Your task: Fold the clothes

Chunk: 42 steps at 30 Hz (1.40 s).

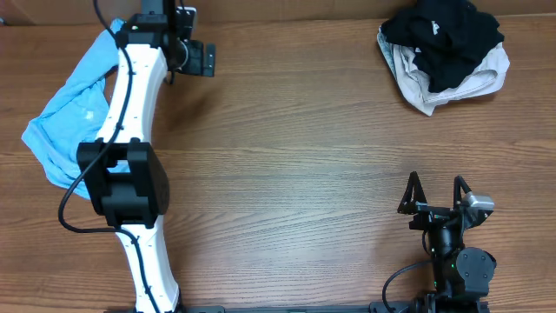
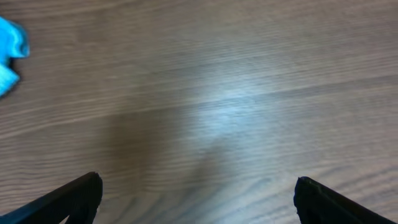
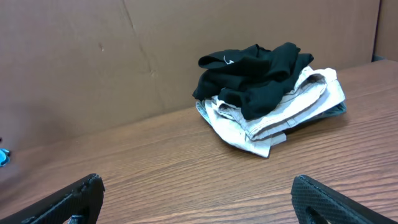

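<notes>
A crumpled black garment (image 1: 447,39) lies on top of a beige garment (image 1: 417,83) in a pile at the far right of the table. The right wrist view shows the black garment (image 3: 258,71) and the beige one (image 3: 295,106) ahead of the fingers. A light blue garment (image 1: 74,117) lies bunched at the far left, partly under my left arm; a corner of it shows in the left wrist view (image 2: 9,46). My left gripper (image 1: 205,59) (image 2: 199,186) is open and empty over bare wood at the far left. My right gripper (image 1: 434,187) (image 3: 198,186) is open and empty near the front right.
The wooden table (image 1: 304,174) spans the view. A brown cardboard wall (image 3: 124,56) stands behind the pile. My white left arm (image 1: 130,130) stretches from the front edge to the far left.
</notes>
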Each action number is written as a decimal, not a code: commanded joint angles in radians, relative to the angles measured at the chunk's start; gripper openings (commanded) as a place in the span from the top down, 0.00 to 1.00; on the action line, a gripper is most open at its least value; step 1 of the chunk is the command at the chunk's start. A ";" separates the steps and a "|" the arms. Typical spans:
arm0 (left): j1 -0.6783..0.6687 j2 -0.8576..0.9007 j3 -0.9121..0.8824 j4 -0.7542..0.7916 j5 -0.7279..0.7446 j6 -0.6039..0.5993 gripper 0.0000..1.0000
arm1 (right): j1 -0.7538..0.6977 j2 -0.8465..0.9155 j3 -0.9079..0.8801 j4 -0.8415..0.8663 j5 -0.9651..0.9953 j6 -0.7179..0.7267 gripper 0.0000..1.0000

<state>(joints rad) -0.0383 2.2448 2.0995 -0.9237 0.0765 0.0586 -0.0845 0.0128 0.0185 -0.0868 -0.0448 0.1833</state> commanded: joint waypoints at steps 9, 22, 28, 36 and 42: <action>-0.151 -0.518 -0.004 -0.030 0.001 -0.006 0.00 | 0.005 -0.010 -0.011 0.006 0.002 0.008 0.00; -0.044 -0.889 -0.178 -0.080 0.038 0.024 0.00 | 0.005 -0.010 -0.011 0.006 0.002 0.008 0.00; 0.018 -1.110 -0.645 0.260 0.085 0.024 0.00 | 0.005 -0.010 -0.011 0.006 0.002 0.008 0.00; 0.019 -1.404 -1.239 0.546 0.056 0.024 0.00 | 0.005 -0.010 -0.011 0.006 0.002 0.008 0.00; 0.019 -1.669 -1.724 0.976 0.055 0.005 0.00 | 0.005 -0.010 -0.011 0.006 0.002 0.008 0.00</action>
<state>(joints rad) -0.0242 0.6914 0.5564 -0.0677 0.1310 0.0620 -0.0845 0.0128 0.0185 -0.0875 -0.0452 0.1837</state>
